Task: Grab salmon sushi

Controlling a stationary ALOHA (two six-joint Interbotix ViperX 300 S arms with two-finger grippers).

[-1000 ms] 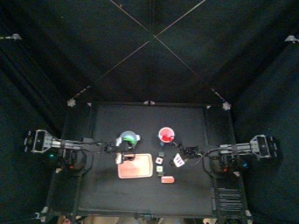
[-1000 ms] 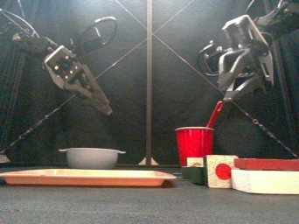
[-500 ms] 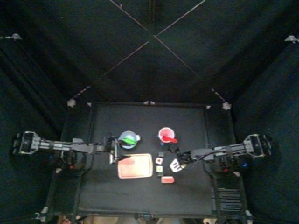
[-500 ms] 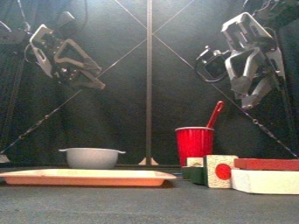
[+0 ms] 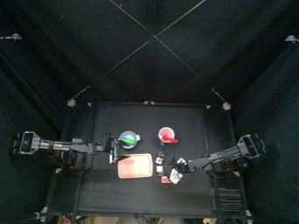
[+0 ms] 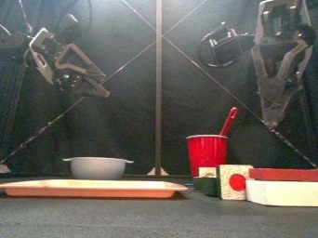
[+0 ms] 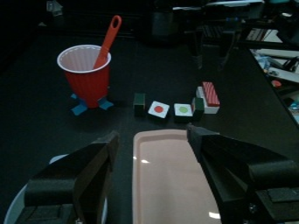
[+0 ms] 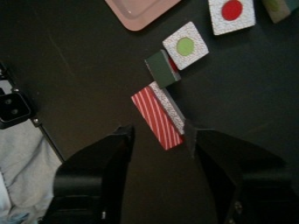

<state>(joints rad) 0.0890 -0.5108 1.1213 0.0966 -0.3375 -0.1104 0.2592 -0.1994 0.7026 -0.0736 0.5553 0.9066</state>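
The salmon sushi [image 8: 156,114] is a small oblong block, red-orange striped on top with a white side, lying flat on the black table. In the right wrist view its near end lies between the tips of my right gripper [image 8: 166,133], which is open and holds nothing. From above, the right gripper [image 5: 183,169] is just right of the salmon sushi [image 5: 167,179], near the table's front. At table height the sushi [image 6: 284,175] shows at the far right, under the hanging right gripper [image 6: 271,119]. My left gripper [image 7: 152,136] is open and empty, held high at the left [image 6: 89,88].
A flat pink board [image 5: 135,166] lies left of the sushi. Beside the sushi sit a dark green piece [image 8: 162,68], a white square with a green dot [image 8: 184,45] and another with a red dot [image 8: 230,10]. Behind stand a red cup [image 6: 207,153] with a spoon and a grey bowl [image 6: 97,167].
My right arm has swung toward the table's front, over the sushi, and its jaws have spread wider. The left arm pulled back to the left a second ago and has stayed there.
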